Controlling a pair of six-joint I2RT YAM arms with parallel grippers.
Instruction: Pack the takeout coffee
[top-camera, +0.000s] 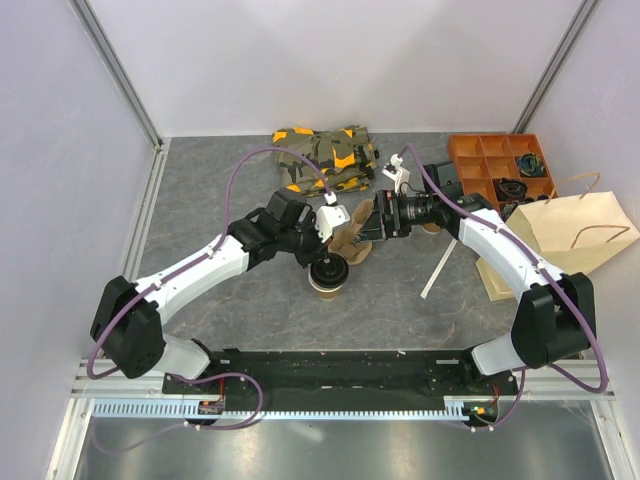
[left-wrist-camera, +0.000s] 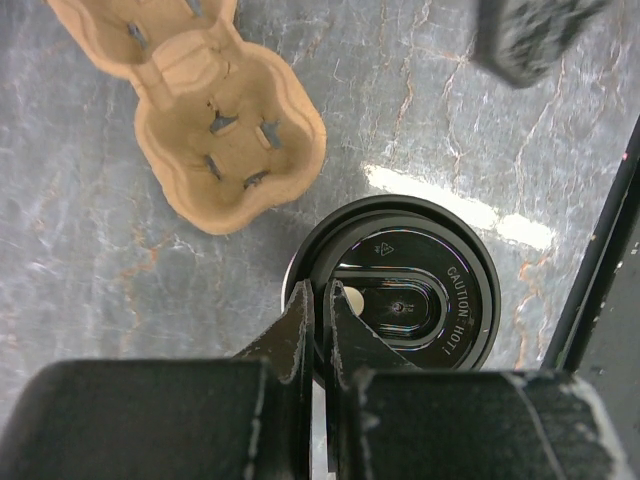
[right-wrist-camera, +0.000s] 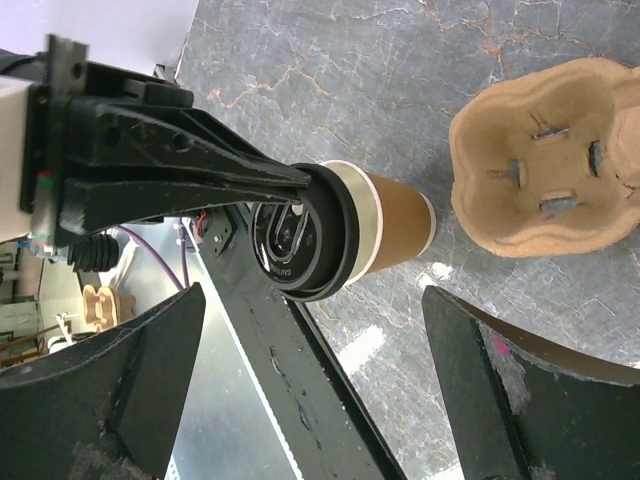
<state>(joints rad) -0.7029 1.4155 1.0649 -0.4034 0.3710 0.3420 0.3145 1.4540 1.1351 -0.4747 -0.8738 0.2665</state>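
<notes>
Along the right edge of the bench I'm seeing the paper bag (top-camera: 585, 235) standing upright, the biggest thing out here. At the middle of the far edge there's a camouflage-patterned bundle (top-camera: 325, 155), and the orange compartment tray (top-camera: 472, 150) sits in the far right corner, just beyond the bag.

Mid-bench is the pulp cup carrier (left-wrist-camera: 200, 110). The takeout coffee (left-wrist-camera: 430, 290) stands upright just beside it on the near side, black lid on.

My left gripper (left-wrist-camera: 320, 300) is right on top of that lid. Its fingers are drawn in to a thin slit at the rim, and as far as I can make out they're pinching it.

The right gripper (right-wrist-camera: 312, 293) hangs by the carrier, facing the cup. Its fingers are spread wide with nothing between them.
</notes>
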